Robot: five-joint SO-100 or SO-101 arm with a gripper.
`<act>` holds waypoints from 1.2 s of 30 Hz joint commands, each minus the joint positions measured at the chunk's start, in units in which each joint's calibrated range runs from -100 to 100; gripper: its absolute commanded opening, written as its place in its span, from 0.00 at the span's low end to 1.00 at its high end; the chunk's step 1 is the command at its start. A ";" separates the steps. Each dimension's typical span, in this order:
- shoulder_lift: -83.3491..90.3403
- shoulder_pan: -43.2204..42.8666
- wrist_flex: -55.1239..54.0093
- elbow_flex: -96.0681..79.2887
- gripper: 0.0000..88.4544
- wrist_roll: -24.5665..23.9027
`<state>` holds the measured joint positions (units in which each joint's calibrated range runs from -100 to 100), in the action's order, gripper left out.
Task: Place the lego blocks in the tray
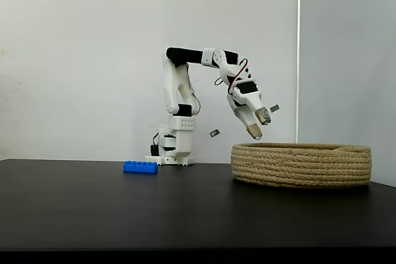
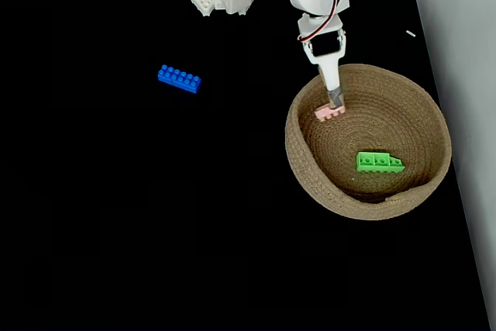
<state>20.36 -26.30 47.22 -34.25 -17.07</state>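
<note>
while the pincer (image 1: 259,123) hangs open above the tray (image 2: 306,162), the blue brick (image 2: 179,79) lies flat (long axis tilted slightly down-right).

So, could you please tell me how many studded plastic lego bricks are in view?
3: a bright green brick and a pale pink brick lie inside the coiled tan rope basket; a long blue brick sits on the black table.
</note>
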 commanded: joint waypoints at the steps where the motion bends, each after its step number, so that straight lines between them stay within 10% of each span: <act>1: 3.29 0.75 0.30 0.18 0.35 -0.10; 8: 2.69 17.40 28.46 9.12 0.35 -0.34; 19: 1.48 51.36 24.63 4.38 0.18 4.59; 27: 1.31 54.42 20.46 -7.20 0.43 8.11; 36: 2.17 55.32 7.88 -20.24 0.39 10.65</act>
<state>20.44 28.83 57.94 -52.63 -7.16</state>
